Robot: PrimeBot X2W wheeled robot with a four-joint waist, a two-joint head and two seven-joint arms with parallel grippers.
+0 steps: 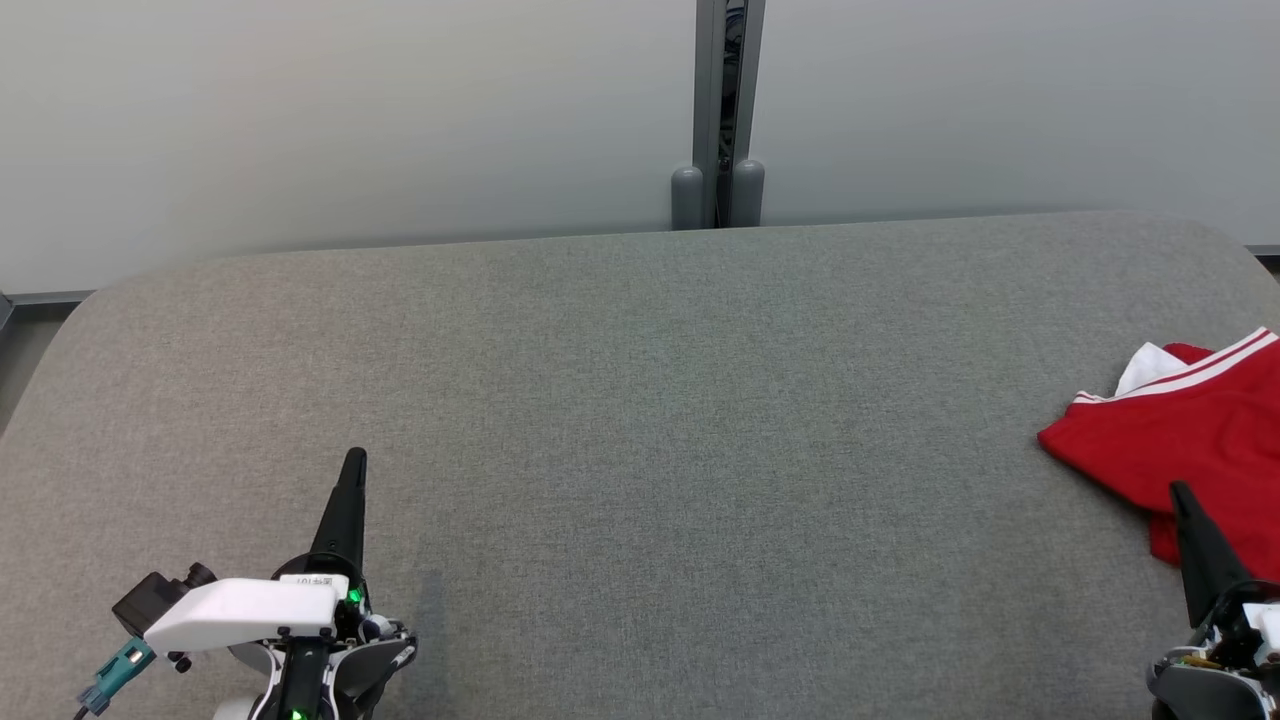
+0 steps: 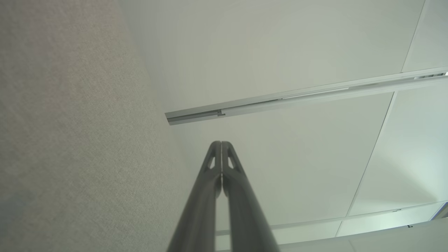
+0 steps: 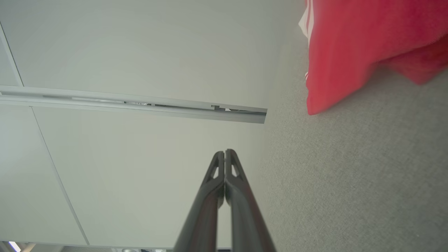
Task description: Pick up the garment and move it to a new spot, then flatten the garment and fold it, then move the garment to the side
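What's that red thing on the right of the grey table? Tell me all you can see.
The garment is soft red cloth with thin white stripes along one hem and a white patch at its far end. It lies crumpled, not folded, on the grey padded table at the robot's right, partly cut off by the picture's edge. Nothing holds it: the shut right gripper hangs near, well above the table.
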